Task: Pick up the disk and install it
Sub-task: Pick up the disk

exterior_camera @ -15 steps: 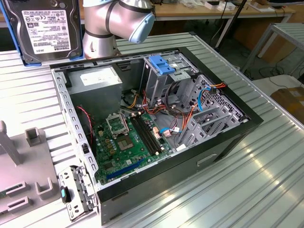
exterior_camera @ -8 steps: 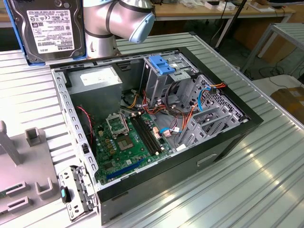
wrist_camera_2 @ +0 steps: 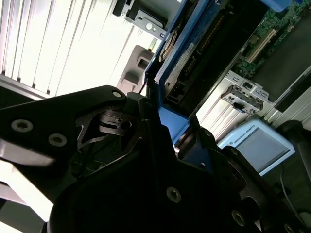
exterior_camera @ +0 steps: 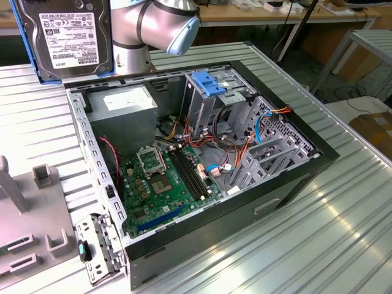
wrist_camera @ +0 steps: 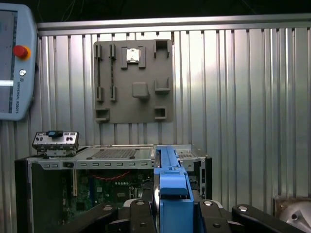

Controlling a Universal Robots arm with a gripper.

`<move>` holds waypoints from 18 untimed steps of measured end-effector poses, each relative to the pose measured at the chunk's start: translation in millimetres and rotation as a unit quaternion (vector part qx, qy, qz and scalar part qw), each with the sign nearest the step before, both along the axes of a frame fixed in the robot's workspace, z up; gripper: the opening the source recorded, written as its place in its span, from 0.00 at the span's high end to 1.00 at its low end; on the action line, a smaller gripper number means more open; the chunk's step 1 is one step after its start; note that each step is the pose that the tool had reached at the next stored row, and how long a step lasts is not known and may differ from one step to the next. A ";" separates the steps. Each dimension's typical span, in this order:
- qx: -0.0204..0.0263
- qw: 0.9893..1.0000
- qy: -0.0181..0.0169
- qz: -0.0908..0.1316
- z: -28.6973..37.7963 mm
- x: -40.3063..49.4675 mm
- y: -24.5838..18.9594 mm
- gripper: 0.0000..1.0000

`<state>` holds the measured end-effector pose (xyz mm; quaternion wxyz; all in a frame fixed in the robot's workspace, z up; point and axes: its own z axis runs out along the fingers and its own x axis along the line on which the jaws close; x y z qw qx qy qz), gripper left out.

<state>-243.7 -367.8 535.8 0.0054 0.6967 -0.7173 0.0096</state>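
One ribbed metal table (exterior_camera: 343, 202) carries an open PC case (exterior_camera: 288, 184) w/ green motherboard (exterior_camera: 165, 184), grey PSU (exterior_camera: 125, 101) w/ white label, and a blue bracket (exterior_camera: 208, 82) on the drive cage. The arm (exterior_camera: 153, 24) stands at the case's far side in the ext. view. The gripper (wrist_camera: 175, 216) is closed on the disk (exterior_camera: 64, 37), its fingers (wrist_camera: 141, 212) pinching the blue frame from both sides, apart from the case. The ext. view gives the disk's face: black-and-silver body, white label w/ barcodes and small black print, blue edge. The first wrist view gives it edge-on, w/ the case just ahead of the fingertips, a grey fixture plate (wrist_camera: 133, 80) further beyond, and a teach pendant (wrist_camera: 14, 63) w/ red button off to one side of the fingers.
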 end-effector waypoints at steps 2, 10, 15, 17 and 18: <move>0.000 1.000 0.000 0.000 0.0 0.6 0.0 0.63; 0.000 1.000 0.000 0.000 0.0 4.3 0.0 0.63; 0.000 1.000 0.000 0.000 0.0 26.2 0.0 0.63; 0.000 1.000 0.000 0.000 0.0 35.3 0.0 0.63; 0.000 1.000 0.000 0.000 0.0 38.6 0.0 0.63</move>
